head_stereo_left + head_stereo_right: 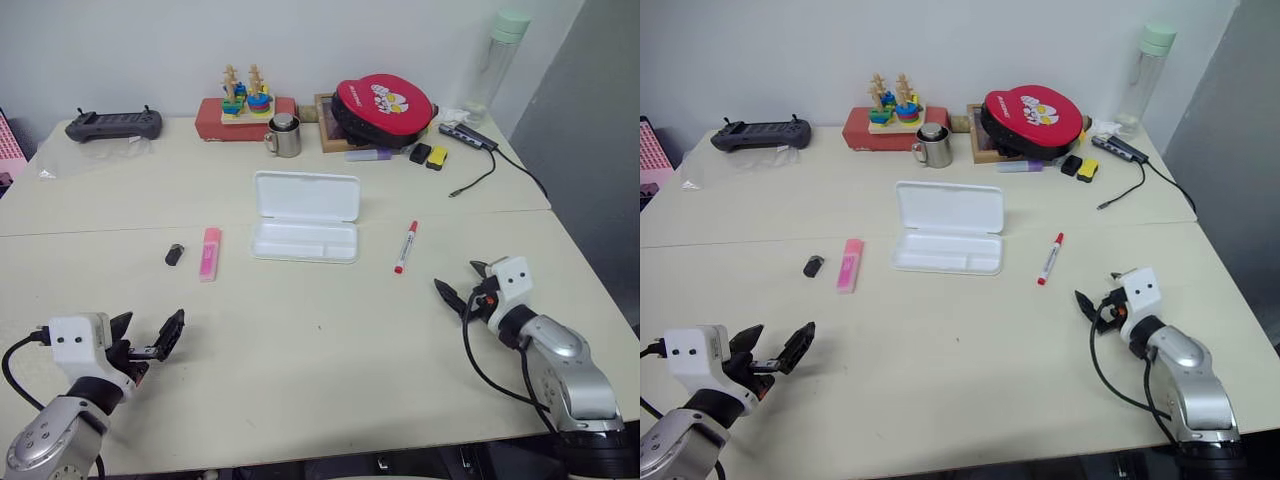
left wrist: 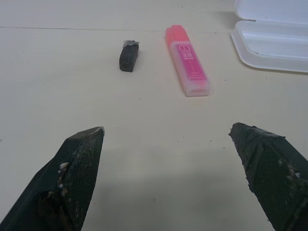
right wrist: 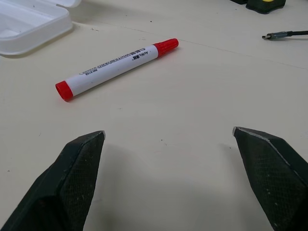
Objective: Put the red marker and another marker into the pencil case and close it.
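Observation:
The white pencil case [image 1: 305,217] lies open at the table's middle, lid folded back, its divided tray empty. To its right lies the red marker [image 1: 405,247], white barrel with red ends, also in the right wrist view [image 3: 115,61]. Left of the case lies the pink highlighter [image 1: 209,253], seen in the left wrist view [image 2: 187,61] too. My left gripper [image 1: 148,334] hovers open near the front left, short of the highlighter. On the front right my right gripper [image 1: 461,283] is open and empty, short of the red marker.
A small black object [image 1: 175,255] lies left of the highlighter. Along the back edge stand a steel mug [image 1: 284,136], a red box with wooden toys [image 1: 245,112], a red round pouch [image 1: 383,108], a purple marker [image 1: 367,154], a bottle [image 1: 497,66], a controller [image 1: 114,125] and a cable [image 1: 485,160].

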Controlling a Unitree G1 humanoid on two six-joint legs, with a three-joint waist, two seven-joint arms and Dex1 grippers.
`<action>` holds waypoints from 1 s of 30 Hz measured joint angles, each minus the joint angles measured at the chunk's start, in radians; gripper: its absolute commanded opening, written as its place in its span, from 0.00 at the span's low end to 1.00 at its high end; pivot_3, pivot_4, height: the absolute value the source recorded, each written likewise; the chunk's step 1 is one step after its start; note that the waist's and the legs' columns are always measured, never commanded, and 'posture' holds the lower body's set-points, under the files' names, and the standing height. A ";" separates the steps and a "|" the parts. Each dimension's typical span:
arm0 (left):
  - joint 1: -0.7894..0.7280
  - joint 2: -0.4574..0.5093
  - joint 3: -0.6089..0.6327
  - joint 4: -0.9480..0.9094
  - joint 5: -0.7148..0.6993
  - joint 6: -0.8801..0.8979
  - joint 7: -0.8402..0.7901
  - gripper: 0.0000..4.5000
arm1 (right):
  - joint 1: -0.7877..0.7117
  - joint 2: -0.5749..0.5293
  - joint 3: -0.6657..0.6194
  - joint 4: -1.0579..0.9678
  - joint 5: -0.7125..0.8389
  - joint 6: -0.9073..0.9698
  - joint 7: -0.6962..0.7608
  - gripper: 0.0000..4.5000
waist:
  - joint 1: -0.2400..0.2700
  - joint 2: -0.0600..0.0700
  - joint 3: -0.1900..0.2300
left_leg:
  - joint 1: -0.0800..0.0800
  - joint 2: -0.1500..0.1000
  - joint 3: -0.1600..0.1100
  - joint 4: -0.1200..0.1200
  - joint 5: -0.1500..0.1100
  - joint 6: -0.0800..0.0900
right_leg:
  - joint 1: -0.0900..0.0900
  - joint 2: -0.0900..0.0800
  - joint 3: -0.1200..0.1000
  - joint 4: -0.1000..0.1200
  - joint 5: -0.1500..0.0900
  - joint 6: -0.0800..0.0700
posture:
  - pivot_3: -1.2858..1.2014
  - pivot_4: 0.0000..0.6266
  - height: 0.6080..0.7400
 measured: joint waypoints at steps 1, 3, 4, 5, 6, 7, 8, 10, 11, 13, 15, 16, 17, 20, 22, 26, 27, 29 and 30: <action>-0.001 0.000 0.000 0.000 0.000 0.000 0.000 1.00 | 0.000 0.000 0.000 0.000 0.000 0.000 -0.001 1.00 | 0.000 0.000 0.000 | 0.000 0.000 0.000 0.000 0.000 0.000 | 0.000 0.000 0.000 0.000 0.000 0.000 | 0.52 0.24 1.00; 0.002 0.000 -0.003 -0.001 0.005 -0.011 -0.009 1.00 | 0.000 0.001 0.001 0.000 0.000 0.000 -0.003 1.00 | 0.000 0.000 0.000 | 0.000 0.000 0.000 0.000 0.000 0.000 | 0.000 0.000 0.000 0.000 0.000 0.000 | 0.52 0.24 1.00; 0.003 0.000 -0.003 -0.001 0.006 -0.013 -0.014 1.00 | 0.000 0.001 0.002 0.000 0.000 0.000 -0.003 1.00 | 0.000 0.000 0.000 | 0.000 0.000 0.000 0.000 0.000 0.000 | 0.000 0.000 0.000 0.000 0.000 0.000 | 0.52 0.24 1.00; 0.003 0.000 -0.003 -0.001 0.007 -0.013 -0.015 1.00 | 0.000 0.001 0.003 0.000 0.000 0.000 -0.004 1.00 | 0.000 0.000 0.000 | 0.000 0.000 0.000 0.000 0.000 0.000 | 0.000 0.000 0.000 0.000 0.000 0.000 | 0.52 0.24 1.00; 0.002 0.000 -0.003 -0.001 0.007 -0.013 -0.013 1.00 | 0.000 0.001 0.003 0.000 0.000 0.000 -0.005 1.00 | 0.000 0.000 0.000 | 0.000 0.000 0.000 0.000 0.000 0.000 | 0.000 0.000 0.000 0.000 0.000 0.000 | 0.52 0.24 1.00; 0.002 0.000 -0.003 -0.001 0.007 -0.013 -0.012 1.00 | 0.000 0.001 0.003 0.000 0.000 0.000 -0.006 1.00 | 0.000 0.000 0.000 | 0.000 0.000 0.000 0.000 0.000 0.000 | 0.000 0.000 0.000 0.000 0.000 0.000 | 0.52 0.24 1.00; 0.000 0.000 -0.003 -0.001 0.005 -0.004 -0.008 1.00 | 0.000 0.002 0.003 0.000 0.000 0.000 -0.007 1.00 | 0.000 0.000 0.000 | 0.000 0.000 0.000 0.000 0.000 0.000 | 0.000 0.000 0.000 0.000 0.000 0.000 | 0.52 0.24 1.00; -0.002 0.000 -0.003 -0.001 0.003 0.016 0.001 1.00 | 0.000 0.001 0.003 0.000 0.000 0.000 -0.008 1.00 | 0.000 0.000 0.000 | 0.000 0.000 0.000 0.000 0.000 0.000 | 0.000 0.000 0.000 0.000 0.000 0.000 | 0.52 0.24 1.00; -0.002 0.000 -0.003 -0.001 0.003 0.017 0.001 1.00 | 0.000 0.001 0.003 0.000 0.000 0.000 -0.008 1.00 | 0.000 0.000 0.000 | 0.000 0.000 0.000 0.000 0.000 0.000 | 0.000 0.000 0.000 0.000 0.000 0.000 | 0.52 0.24 1.00; -0.004 0.000 -0.003 -0.001 0.006 0.017 0.001 1.00 | -0.001 0.001 0.004 0.000 0.000 0.000 -0.008 1.00 | 0.000 0.000 0.000 | 0.000 0.000 0.000 0.000 0.000 0.000 | 0.000 0.000 0.000 0.000 0.000 0.000 | 0.52 0.24 1.00; -0.005 0.000 -0.003 -0.001 0.006 0.017 0.001 1.00 | -0.002 0.001 0.004 0.000 0.000 0.000 -0.008 1.00 | 0.000 0.000 0.000 | 0.000 0.000 0.000 0.000 0.000 0.000 | 0.000 0.000 0.000 0.000 0.000 0.000 | 0.52 0.24 1.00; -0.005 0.000 -0.003 -0.001 0.006 0.017 0.001 1.00 | -0.004 0.001 0.005 0.000 0.000 0.000 -0.009 1.00 | 0.000 0.000 0.000 | 0.000 0.000 0.000 0.000 0.000 0.000 | 0.000 0.000 0.000 0.000 0.000 0.000 | 0.52 0.24 1.00; -0.006 0.000 -0.003 -0.001 0.006 0.017 0.002 1.00 | -0.005 0.001 0.005 0.000 0.000 0.001 -0.009 1.00 | 0.000 0.000 0.000 | 0.000 0.000 0.000 0.000 0.000 0.000 | 0.000 0.000 0.000 0.000 0.000 0.000 | 0.52 0.24 1.00; -0.007 0.000 -0.003 -0.002 0.006 0.017 0.004 1.00 | -0.008 0.001 0.010 0.000 0.000 0.003 -0.010 1.00 | 0.000 0.000 0.000 | 0.000 0.000 0.000 0.000 0.000 0.000 | 0.000 0.000 0.000 0.000 0.000 0.000 | 0.52 0.24 1.00; -0.007 0.000 -0.003 -0.004 0.005 0.018 0.007 1.00 | -0.008 0.001 0.019 0.000 0.000 0.005 -0.010 1.00 | 0.000 0.000 0.000 | 0.000 0.000 0.000 0.000 0.000 0.000 | 0.000 0.000 0.000 0.000 0.000 0.000 | 0.52 0.24 1.00; -0.007 0.000 -0.005 -0.009 0.005 0.024 0.016 1.00 | -0.008 0.001 0.020 0.000 0.000 0.007 -0.011 1.00 | 0.000 0.000 0.000 | 0.000 0.000 0.000 0.000 0.000 0.000 | 0.000 0.000 0.000 0.000 0.000 0.000 | 0.52 0.24 1.00; -0.007 0.000 -0.005 -0.011 0.004 0.028 0.019 1.00 | -0.008 0.001 0.021 0.000 0.000 0.007 -0.012 1.00 | 0.000 0.000 0.000 | 0.000 0.000 0.000 0.000 0.000 0.000 | 0.000 0.000 0.000 0.000 0.000 0.000 | 0.52 0.24 1.00; -0.007 0.000 -0.007 -0.013 0.003 0.034 0.021 1.00 | -0.010 0.001 0.020 0.000 -0.001 0.009 -0.014 1.00 | 0.000 0.000 0.000 | 0.000 0.000 0.000 0.000 0.000 0.000 | 0.000 0.000 0.000 0.000 0.000 0.000 | 0.52 0.24 1.00; -0.007 0.000 -0.008 -0.013 0.003 0.036 0.022 1.00 | -0.010 0.001 0.021 0.000 -0.001 0.011 -0.015 1.00 | 0.000 0.000 0.000 | 0.000 0.000 0.000 0.000 0.000 0.000 | 0.000 0.000 0.000 0.000 0.000 0.000 | 0.52 0.24 1.00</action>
